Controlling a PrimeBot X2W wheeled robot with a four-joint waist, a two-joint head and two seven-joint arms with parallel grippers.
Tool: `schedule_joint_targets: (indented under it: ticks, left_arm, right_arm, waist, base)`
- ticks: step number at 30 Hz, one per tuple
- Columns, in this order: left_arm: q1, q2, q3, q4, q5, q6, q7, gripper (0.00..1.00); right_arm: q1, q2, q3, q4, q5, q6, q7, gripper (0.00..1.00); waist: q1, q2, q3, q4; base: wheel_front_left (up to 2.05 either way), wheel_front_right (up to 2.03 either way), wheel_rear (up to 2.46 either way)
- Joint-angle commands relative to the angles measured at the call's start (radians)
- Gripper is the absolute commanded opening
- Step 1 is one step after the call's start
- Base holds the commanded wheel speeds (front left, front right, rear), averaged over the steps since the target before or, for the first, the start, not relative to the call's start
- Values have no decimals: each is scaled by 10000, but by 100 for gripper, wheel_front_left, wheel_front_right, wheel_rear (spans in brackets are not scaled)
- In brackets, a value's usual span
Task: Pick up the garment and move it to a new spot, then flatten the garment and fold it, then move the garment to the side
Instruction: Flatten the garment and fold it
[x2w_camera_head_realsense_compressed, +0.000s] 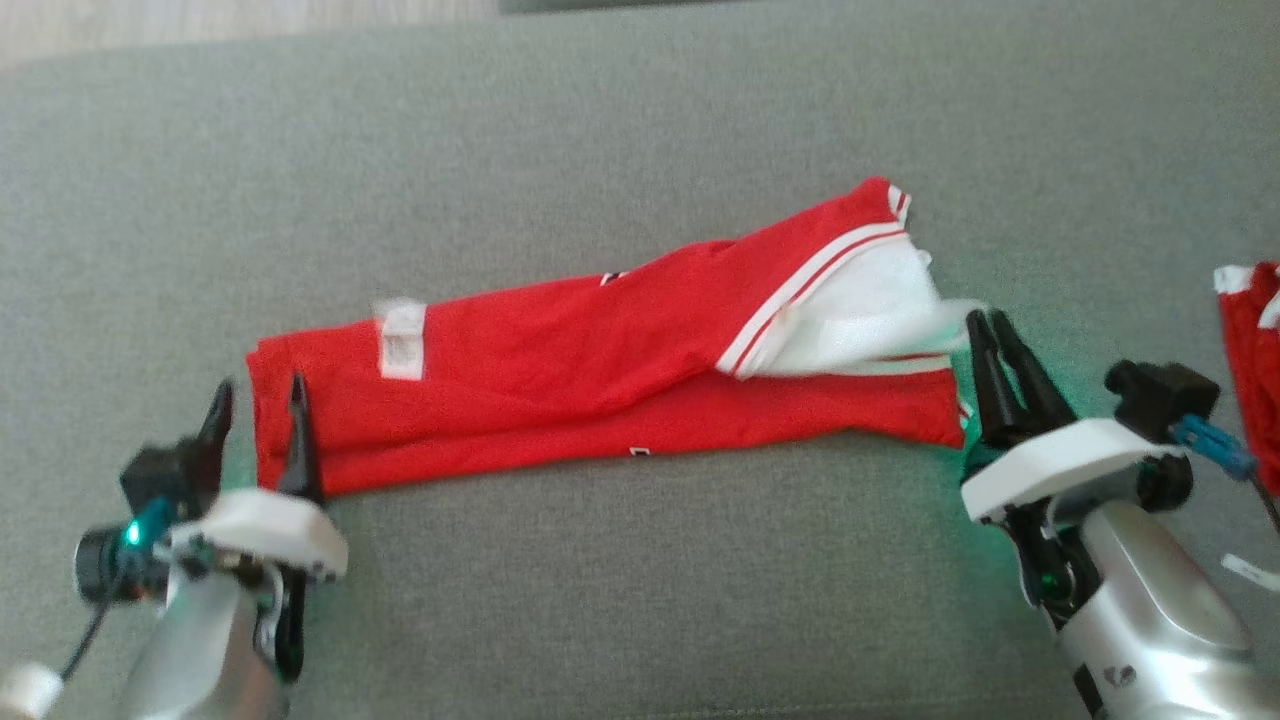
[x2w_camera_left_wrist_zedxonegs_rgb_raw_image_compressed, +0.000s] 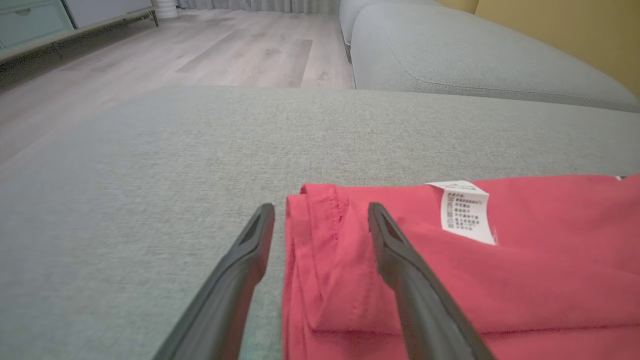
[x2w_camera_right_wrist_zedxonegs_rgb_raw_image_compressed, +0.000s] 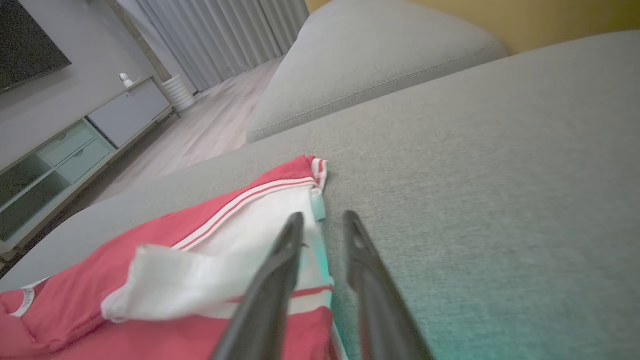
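Observation:
The red garment (x2w_camera_head_realsense_compressed: 600, 370) with white trim lies as a long folded strip across the grey sofa seat (x2w_camera_head_realsense_compressed: 640, 150). A white care label (x2w_camera_head_realsense_compressed: 403, 343) shows near its left end. My left gripper (x2w_camera_head_realsense_compressed: 258, 395) is open, its fingers standing either side of the garment's left edge (x2w_camera_left_wrist_zedxonegs_rgb_raw_image_compressed: 320, 280). At the right end, beside the white striped part (x2w_camera_right_wrist_zedxonegs_rgb_raw_image_compressed: 210, 270), my right gripper (x2w_camera_head_realsense_compressed: 988, 322) is slightly open. Nothing is clamped between its fingers (x2w_camera_right_wrist_zedxonegs_rgb_raw_image_compressed: 280, 280), and the white fabric looks blurred in the head view.
Another red and white piece of cloth (x2w_camera_head_realsense_compressed: 1250, 340) lies at the seat's right edge. A grey sofa cushion (x2w_camera_left_wrist_zedxonegs_rgb_raw_image_compressed: 475, 60) rises beyond the seat. Wooden floor (x2w_camera_left_wrist_zedxonegs_rgb_raw_image_compressed: 225, 50) and a low cabinet (x2w_camera_right_wrist_zedxonegs_rgb_raw_image_compressed: 75, 150) lie past the far edge.

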Motion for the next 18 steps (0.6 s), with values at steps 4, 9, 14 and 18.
schedule_joint_targets:
  ticks: [4,9,14,18]
  left_arm:
    - [676,65,866,-940,580,435,-95,100]
    - [1822,-476,1425,-2031,1225,527,-95,100]
    - [2841,-992,1982,-2898,1631,428,-95,100]
    - [3637,-1305,2108,-3392,1925,350,-95,100]
  right_arm:
    - [215,208,-550,-393,-601,-19,-106,100]
    - [832,789,-1662,-742,-2283,-19,-107,100]
    - [1565,1324,-2327,-866,-3601,-19,-107,100]
    - [2074,1560,-2579,-812,-4105,-19,-108,100]
  waist:
    - [1,-1,-581,-1]
    - [1,-1,-1157,85]
    - [1,-1,-1707,155]
    - [1,-1,-1974,159]
  base:
    - [0,0,0]
    - [0,0,0]
    - [0,0,0]
    - [0,0,0]
